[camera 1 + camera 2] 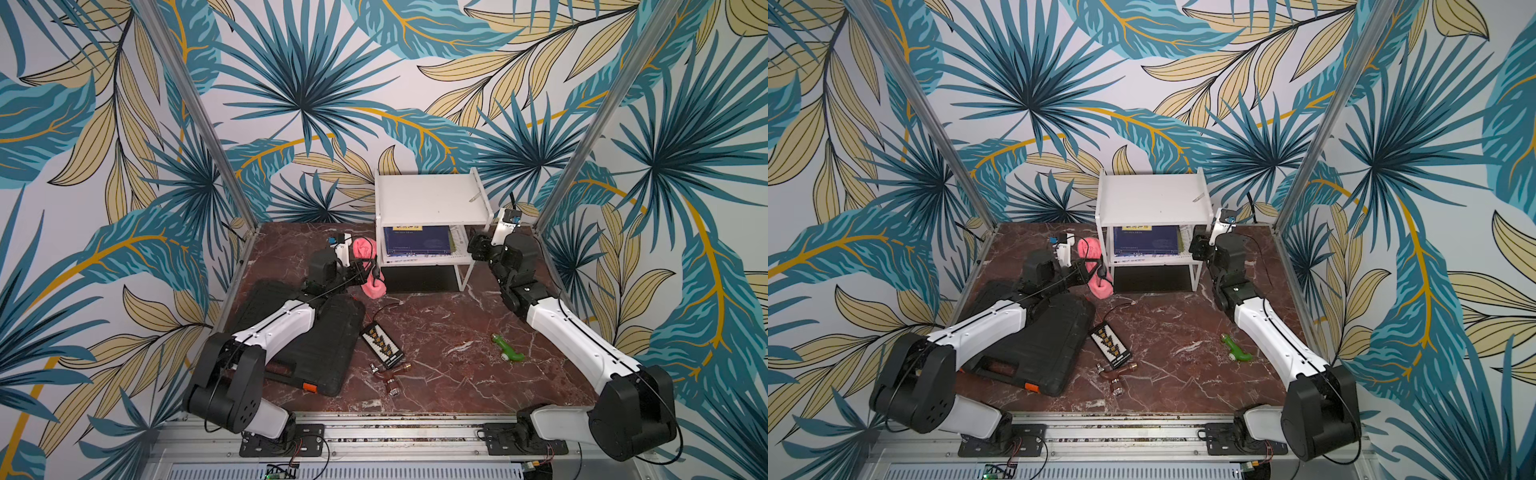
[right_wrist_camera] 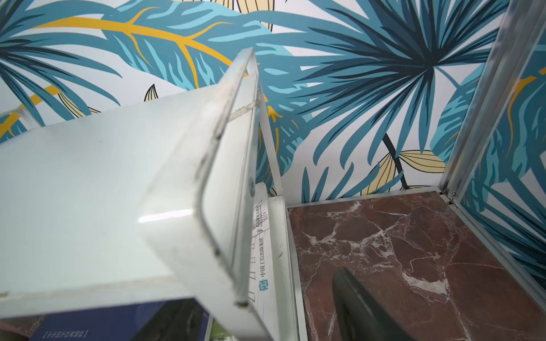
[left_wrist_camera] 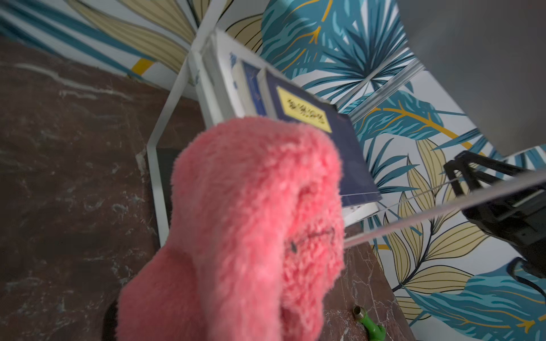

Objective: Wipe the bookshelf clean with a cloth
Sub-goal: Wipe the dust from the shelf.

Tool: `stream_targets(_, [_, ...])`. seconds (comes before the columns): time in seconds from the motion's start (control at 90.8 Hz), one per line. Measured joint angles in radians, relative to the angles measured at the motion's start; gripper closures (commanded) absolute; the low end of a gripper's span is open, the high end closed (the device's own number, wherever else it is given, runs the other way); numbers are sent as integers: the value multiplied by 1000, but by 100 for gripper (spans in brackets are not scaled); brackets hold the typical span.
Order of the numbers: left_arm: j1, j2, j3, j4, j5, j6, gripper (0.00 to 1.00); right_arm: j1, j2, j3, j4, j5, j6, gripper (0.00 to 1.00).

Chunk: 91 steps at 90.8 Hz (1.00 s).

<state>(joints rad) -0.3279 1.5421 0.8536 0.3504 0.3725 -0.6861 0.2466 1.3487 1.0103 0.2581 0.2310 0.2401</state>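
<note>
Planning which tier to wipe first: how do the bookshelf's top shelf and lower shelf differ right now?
The top shelf is nearly bare, with only a small grey mark by a side rail; the lower shelf is loaded with books. The top shelf lies open from above; the lower shelf sits roofed beneath it. Both are white.

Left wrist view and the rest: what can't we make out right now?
- Left end effector: fingers buried in the cloth, which covers the lower middle of the left wrist view.
- Right end effector: right wrist view shows one finger; the bookshelf hides the other's tip.
- Lower tier: covered by books in both top views; titles too small.
</note>
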Motion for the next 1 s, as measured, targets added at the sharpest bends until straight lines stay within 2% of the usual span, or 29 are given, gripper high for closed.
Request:
stream_targets(0.143, [28, 190, -13, 38, 42, -102, 100, 0, 22, -24, -3, -5, -6, 35])
stream_targets(0.353, [53, 229, 144, 18, 90, -147, 100, -8, 32, -20, -2, -7, -28, 38])
stream_targets(0.584, [58, 250, 198, -34, 70, -71, 100, -11, 55, -10, 33, -40, -64, 60])
stream_targets(0.661, [66, 329, 246, -72, 119, -41, 100, -14, 57, -10, 42, -53, -74, 69])
stream_targets(0.782, [92, 443, 401, -185, 200, 24, 100, -29, 58, -10, 49, -92, -81, 79])
stream_targets(0.914, [103, 437, 499, -219, 254, 67, 100, -35, 58, -8, 47, -111, -138, 86])
stream_targets(1.002, [102, 444, 510, -207, 297, 62, 100, -39, 60, -8, 48, -120, -155, 91])
